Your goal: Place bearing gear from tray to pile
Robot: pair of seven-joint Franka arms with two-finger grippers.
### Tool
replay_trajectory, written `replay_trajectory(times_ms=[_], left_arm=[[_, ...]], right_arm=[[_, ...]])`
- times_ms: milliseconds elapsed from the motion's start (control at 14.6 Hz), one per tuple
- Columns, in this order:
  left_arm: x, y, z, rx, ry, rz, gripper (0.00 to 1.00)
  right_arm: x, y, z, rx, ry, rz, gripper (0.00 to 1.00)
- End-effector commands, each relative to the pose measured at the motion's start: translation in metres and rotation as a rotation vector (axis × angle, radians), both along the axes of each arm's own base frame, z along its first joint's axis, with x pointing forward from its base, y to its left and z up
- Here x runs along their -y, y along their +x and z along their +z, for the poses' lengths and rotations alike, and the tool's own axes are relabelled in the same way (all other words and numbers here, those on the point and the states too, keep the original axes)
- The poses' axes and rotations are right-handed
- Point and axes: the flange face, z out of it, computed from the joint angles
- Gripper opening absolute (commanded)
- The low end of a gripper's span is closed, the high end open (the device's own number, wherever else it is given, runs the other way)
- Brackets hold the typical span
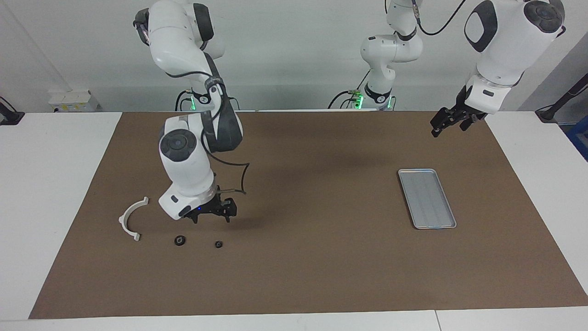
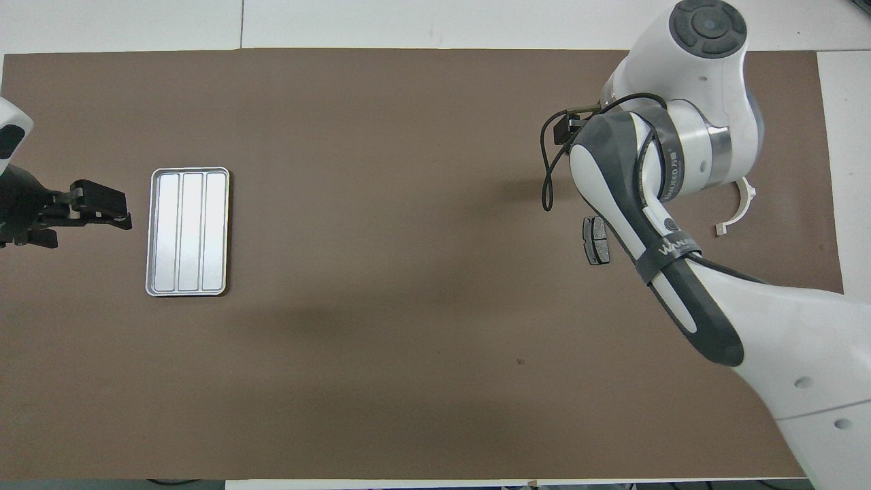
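Note:
The silver ridged tray (image 1: 426,197) lies toward the left arm's end of the mat with nothing in it; it also shows in the overhead view (image 2: 188,231). Two small black bearing gears (image 1: 179,240) (image 1: 218,244) lie on the mat beside the white semicircular bracket (image 1: 133,218). My right gripper (image 1: 211,216) hangs open and empty low over the mat by the gears, touching neither. A dark grey brake pad (image 2: 597,239) shows beside the right arm in the overhead view, where the arm hides the gears. My left gripper (image 1: 448,125) waits open in the air beside the tray.
A brown mat (image 1: 321,276) covers the white table. The bracket also shows in the overhead view (image 2: 738,211) at the right arm's end. The right arm's elbow (image 2: 680,136) stands high behind the pile.

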Motion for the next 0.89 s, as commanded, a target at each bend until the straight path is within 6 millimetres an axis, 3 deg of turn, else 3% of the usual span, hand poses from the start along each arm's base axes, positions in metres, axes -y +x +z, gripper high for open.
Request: replay_trajectory(times_ms=[0,274,617,823], left_arm=[[0.0,-0.007,0.005,-0.004,0.0,-0.008,1.0],[0.0,-0.007,0.005,-0.003,-0.001,-0.008,1.0],[0.0,-0.007,0.005,-0.003,-0.001,-0.008,1.0],[0.0,-0.007,0.005,-0.003,-0.001,-0.008,1.0]], right_arm=[[0.008,-0.021,0.041,-0.007,-0.01,0.022,1.0],[0.021,-0.032,0.071,-0.008,-0.006,0.007,1.0],[0.064,-0.046,0.105,-0.012,0.008,0.077,1.0],[0.096,-0.082,0.132,0.0,0.008,0.099,1.0]])
